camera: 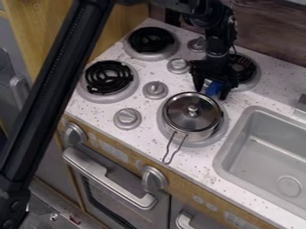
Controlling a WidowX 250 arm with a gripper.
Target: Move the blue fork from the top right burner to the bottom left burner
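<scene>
1. The bottom left burner, the fork's goal, was at the far left of the stove; the fork had still to be brought there.
2. The pot sat lidded on the bottom right burner, just in front of the gripper. A low path left could have knocked its lid.
3. The gripper hung over the near left side of the top right burner, its fingers apart, one on each side of the blue fork.
4. The fork was at that burner's near left edge, mostly hidden, so its tilt could not be told. The step in hand looked like the grasp: next the fingers needed to close on it, then lift it above the pot and knobs before going left.
</scene>
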